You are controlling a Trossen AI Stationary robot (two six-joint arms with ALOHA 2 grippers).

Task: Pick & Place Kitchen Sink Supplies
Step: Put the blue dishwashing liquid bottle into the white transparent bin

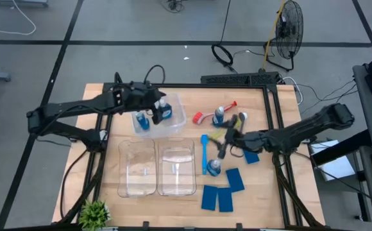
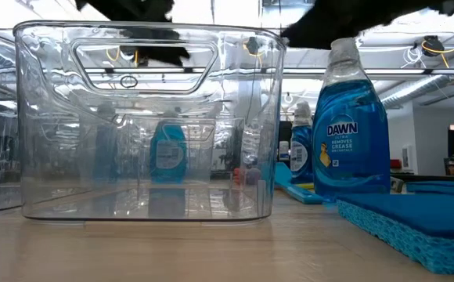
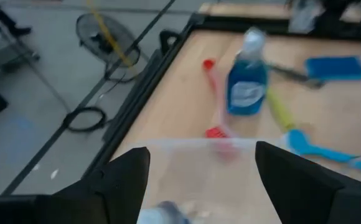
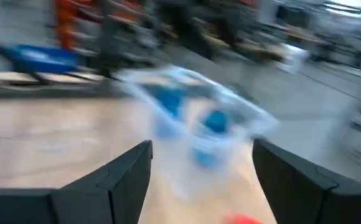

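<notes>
The left end effector point(image 1: 155, 110) hung over the far clear bin point(image 1: 177, 122), its fingers spread and holding nothing. Two small blue bottles point(image 1: 141, 120) stood inside that bin, one of them right below the fingers, so the step in hand looked like a drop-off just finished. In the left wrist view the bin's pale rim showed between the dark fingers point(image 3: 126, 177), with a cap just under them.

The right end effector point(image 1: 224, 145) stood open over the loose supplies on the right half of the table point(image 1: 173, 208), gripping nothing. Below and around it lay a blue brush point(image 1: 204, 153), a yellow-green brush point(image 1: 219, 135) and a red brush point(image 1: 202, 115), with one bottle point(image 1: 219, 115) standing beyond them and another point(image 1: 214, 168) just beside the blue brush's handle. Flat blue sponges point(image 1: 218, 197) lay near the front edge, one more point(image 1: 251, 156) under the right arm. Two nearer bins point(image 1: 158, 168) held nothing that could be seen.

Most of the supplies remained outside the bins. The next move probably called for the right arm to lower onto one item, likely a brush or the near bottle, and close squarely on it, while the left arm lifted clear of the far bin.
</notes>
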